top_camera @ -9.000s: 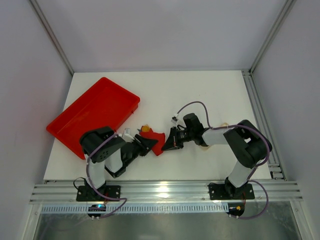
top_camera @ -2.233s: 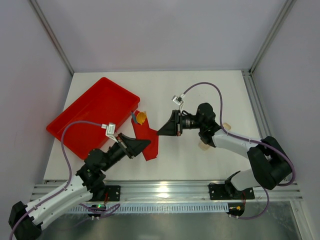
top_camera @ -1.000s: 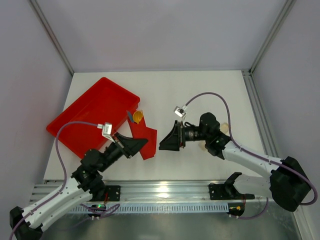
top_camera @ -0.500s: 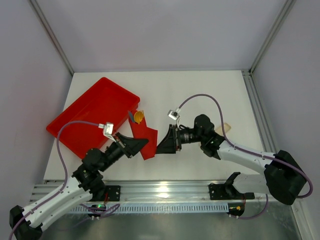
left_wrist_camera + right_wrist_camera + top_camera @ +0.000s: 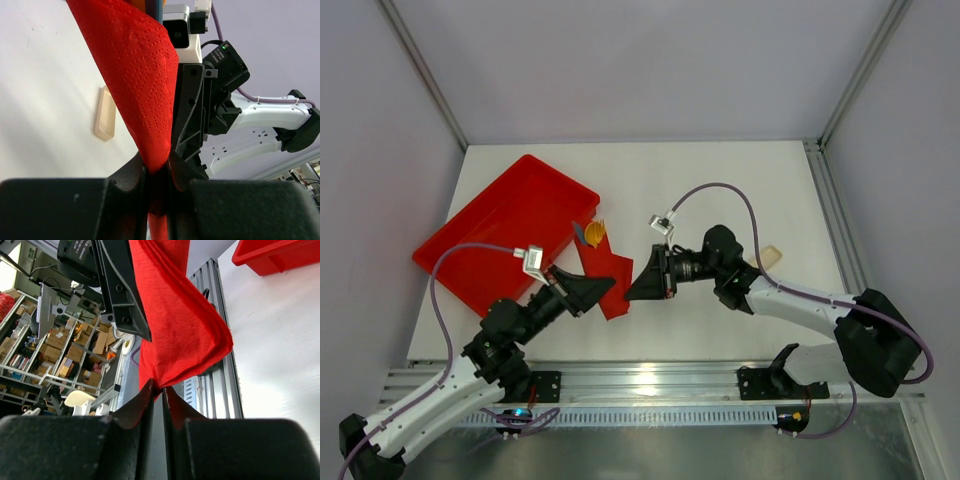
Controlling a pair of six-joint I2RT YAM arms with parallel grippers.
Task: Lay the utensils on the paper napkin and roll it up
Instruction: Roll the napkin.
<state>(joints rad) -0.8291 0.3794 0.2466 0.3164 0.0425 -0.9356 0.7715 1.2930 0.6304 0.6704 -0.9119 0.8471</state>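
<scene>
The red paper napkin [image 5: 608, 278] hangs folded above the table between both grippers. My left gripper [image 5: 607, 291] is shut on its lower left end, and the paper is pinched between the jaws [image 5: 157, 167]. From the right, my right gripper [image 5: 632, 290] is shut on the napkin's [image 5: 180, 335] lower corner [image 5: 161, 387]. An orange piece and a blue-grey piece [image 5: 594, 234] poke out of the napkin's far end. One pale tan dish [image 5: 770, 256] lies alone on the table to the right, also seen past the napkin [image 5: 140, 75] as a tan dish [image 5: 105, 120].
A large red tray [image 5: 470, 262] lies at the back left of the white table, its corner close to the napkin's far end; the red tray [image 5: 270, 255] also shows in the right wrist view. Aluminium rails run along the near and right table edges.
My right gripper rose and is shut on the napkin's corner. The left gripper rose too, holding the napkin.
</scene>
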